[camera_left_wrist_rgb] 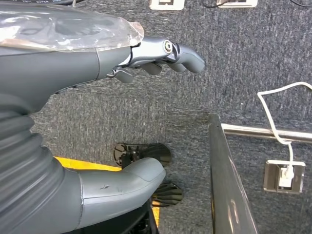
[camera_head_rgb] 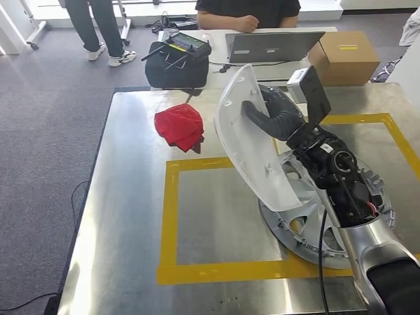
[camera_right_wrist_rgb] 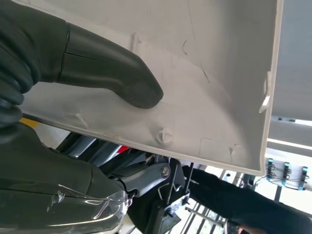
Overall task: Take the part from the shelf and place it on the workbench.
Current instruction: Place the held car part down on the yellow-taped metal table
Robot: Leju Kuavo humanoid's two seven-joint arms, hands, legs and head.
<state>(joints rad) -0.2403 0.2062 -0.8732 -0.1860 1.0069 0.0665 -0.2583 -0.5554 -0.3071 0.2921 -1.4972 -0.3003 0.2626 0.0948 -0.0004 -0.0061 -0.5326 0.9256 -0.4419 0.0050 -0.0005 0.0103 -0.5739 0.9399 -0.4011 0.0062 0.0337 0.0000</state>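
Observation:
The part is a curved white plastic panel (camera_head_rgb: 247, 141), held tilted above the steel workbench (camera_head_rgb: 134, 216). My right hand (camera_head_rgb: 277, 115) grips it from its inner side, the dark thumb (camera_right_wrist_rgb: 121, 80) pressing on the panel's ribbed inner face (camera_right_wrist_rgb: 206, 83). The panel's lower edge hangs over a silver wheel cover (camera_head_rgb: 307, 230); I cannot tell whether they touch. My left hand (camera_left_wrist_rgb: 73, 63) hangs over grey carpet, its fingers (camera_left_wrist_rgb: 176, 53) and thumb (camera_left_wrist_rgb: 125, 180) apart with nothing between them.
A yellow tape rectangle (camera_head_rgb: 168, 216) marks the bench top. A red cloth (camera_head_rgb: 179, 126) lies at its far left corner. Behind stand a black bag (camera_head_rgb: 176, 65), a laptop (camera_head_rgb: 272, 46) and a cardboard box (camera_head_rgb: 346, 56). One person sits there (camera_head_rgb: 247, 13); another stands (camera_head_rgb: 99, 29).

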